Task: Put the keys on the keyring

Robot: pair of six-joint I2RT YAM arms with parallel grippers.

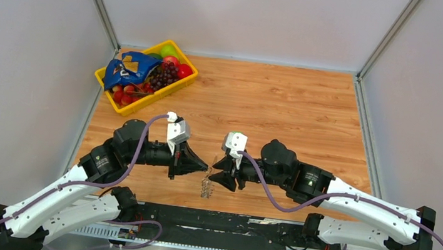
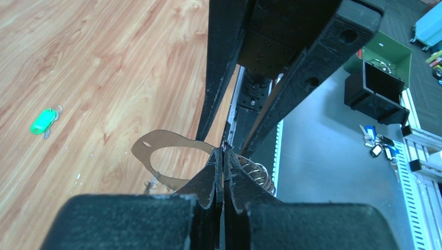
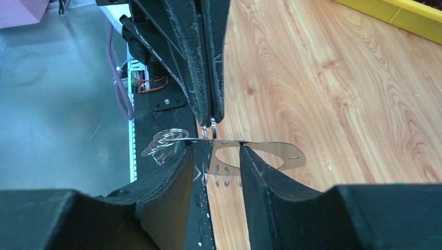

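Note:
The keyring (image 2: 156, 156) is a flat grey loop of band with silvery wire rings (image 2: 258, 176) along its edge. It is held above the table's near edge between the two grippers and hangs below them in the top view (image 1: 206, 186). My left gripper (image 2: 223, 153) is shut on its edge, seen also from above (image 1: 205, 166). My right gripper (image 3: 216, 148) faces it (image 1: 216, 170) with jaws apart. The band (image 3: 281, 151) lies across its fingertips (image 3: 245, 156). A small green key tag (image 2: 43, 121) lies on the wood just behind my right gripper.
A yellow basket (image 1: 104, 90) of fruit with a blue bag stands at the table's far left; its rim shows in the right wrist view (image 3: 401, 13). Off the table, a bunch of keys (image 2: 378, 146) lies on the grey bench top near a green box (image 2: 388, 62).

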